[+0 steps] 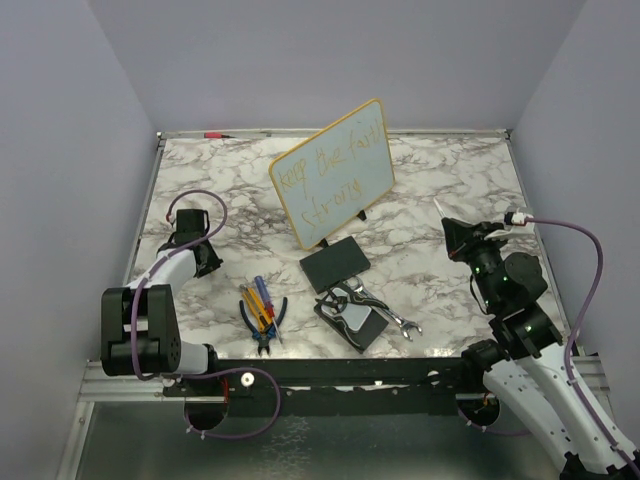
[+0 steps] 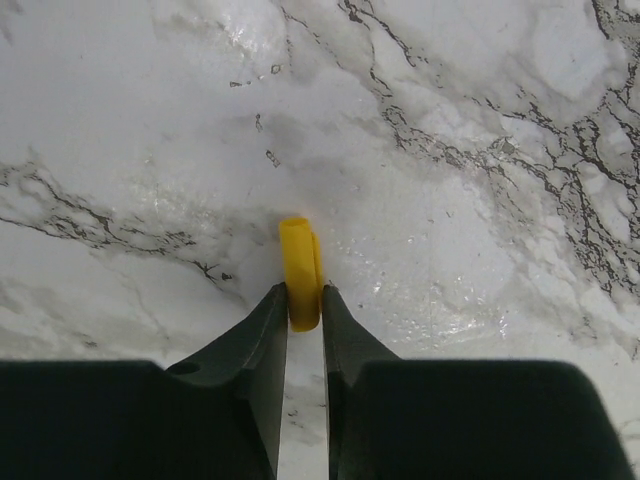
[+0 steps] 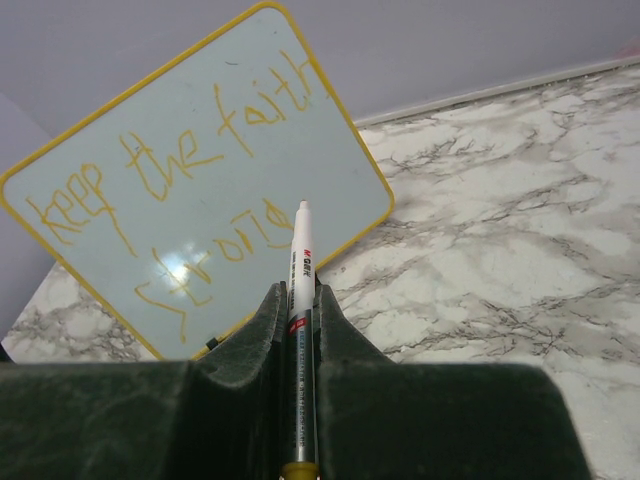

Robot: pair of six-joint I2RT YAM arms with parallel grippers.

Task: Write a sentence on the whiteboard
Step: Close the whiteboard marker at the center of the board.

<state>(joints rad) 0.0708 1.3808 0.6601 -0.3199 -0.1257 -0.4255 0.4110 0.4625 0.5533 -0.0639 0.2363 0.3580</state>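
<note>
- Top view: the sentence (image 1: pixel 335 155) fills the whiteboard (image 1: pixel 370 178) on the desk (image 1: pixel 450 180).
- Left wrist: well left of the whiteboard, our left end effector (image 2: pixel 303 295) pinches a yellow cap (image 2: pixel 299 260); we should lift it straight.
- Right wrist: our right end effector (image 3: pixel 297 295) clamps the marker (image 3: pixel 300 250), tip toward the whiteboard; we should align before capping.

Shows soft, even, fairly bright light from overhead in the top view, with only short, faint shadows under the whiteboard (image 1: pixel 335 175) on the marble table (image 1: pixel 440 200). Catches a small white glare patch low on the board in the right wrist view and a wet-looking sheen across the marble in the left wrist view. Leaves the dark fingers (image 2: pixel 255 350) at the bottom of both wrist views underexposed, nearly featureless and a little soft
</note>
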